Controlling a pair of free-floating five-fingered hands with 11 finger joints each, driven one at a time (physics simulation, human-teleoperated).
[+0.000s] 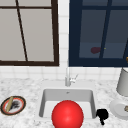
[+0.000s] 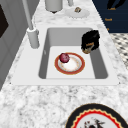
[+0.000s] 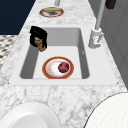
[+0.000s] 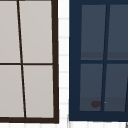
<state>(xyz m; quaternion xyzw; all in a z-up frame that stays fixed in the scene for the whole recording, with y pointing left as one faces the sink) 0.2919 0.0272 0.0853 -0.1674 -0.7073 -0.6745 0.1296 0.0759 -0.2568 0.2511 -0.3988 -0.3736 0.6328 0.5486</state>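
Front view: the right hand (image 1: 102,115) hangs at the front right corner of the sink (image 1: 67,96), just beside its rim. A large red ball (image 1: 67,115) stands in front of the basin and covers its floor, so the things inside are hidden here. The hand is a dark lump, and I cannot tell if it is released, clenched or grasping something.

Left side view: the hand (image 2: 90,41) is above the basin near the front wall, apart from the orange-rimmed plate (image 2: 81,67) that lies flat on the sink floor. A dark red fruit (image 2: 64,57) sits on the plate, on the side toward the faucet (image 2: 31,27). A brownish patch shows at the underside of the hand, and I cannot make out whether it is a held object or part of the hand.

Right side view: the hand (image 3: 38,38) is again over the front edge of the basin; the plate (image 3: 46,71) and the fruit (image 3: 63,67) lie lower and well to the side. I judge this is an approach stage, with no contact yet. To reach the plate would call for moving down and along the basin, keeping away from the wall.

Upper view: a dark blue cabinet with glass doors, with a dim reddish spot (image 4: 95,104) in the glass, too vague to name.
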